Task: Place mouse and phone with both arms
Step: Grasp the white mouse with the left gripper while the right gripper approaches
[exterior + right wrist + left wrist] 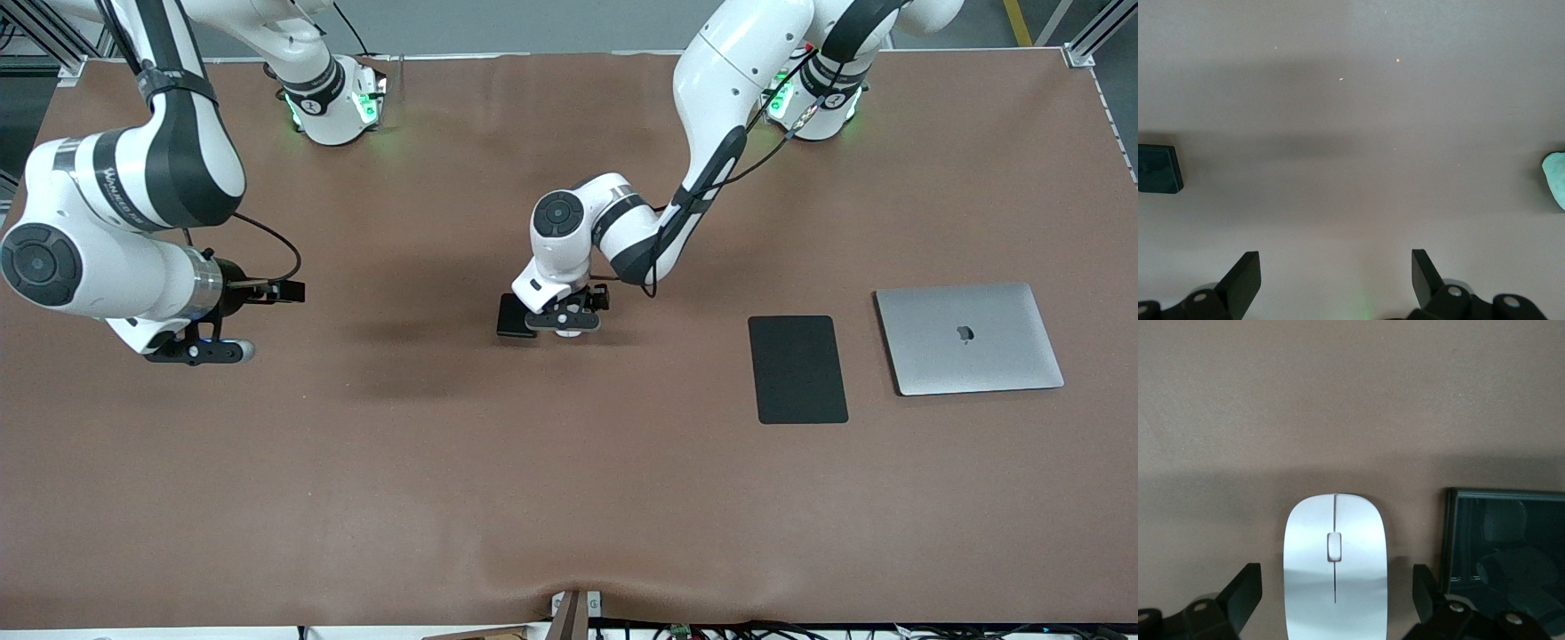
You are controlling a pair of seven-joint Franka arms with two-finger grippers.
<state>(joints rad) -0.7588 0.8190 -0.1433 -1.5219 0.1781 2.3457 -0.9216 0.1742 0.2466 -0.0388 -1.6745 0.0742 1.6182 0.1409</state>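
Jaws on both grippers stand wide, nothing held. Front view: left gripper [566,322] sits low at mid-table over the mouse, mostly hidden under it; phone [514,316] lies just beside, toward the right arm's end. Right gripper [197,349] waits over bare table. Mouse pad [797,369] and laptop [968,338] lie side by side, toward the left arm's end.

Left wrist view: mouse [1335,568] centred between the fingers [1243,593], gaps both sides. We judge the mouse grasp is in hand; next: close, then lift.

Right wrist view: only a phone corner [1158,169] at one edge and something teal at the other.
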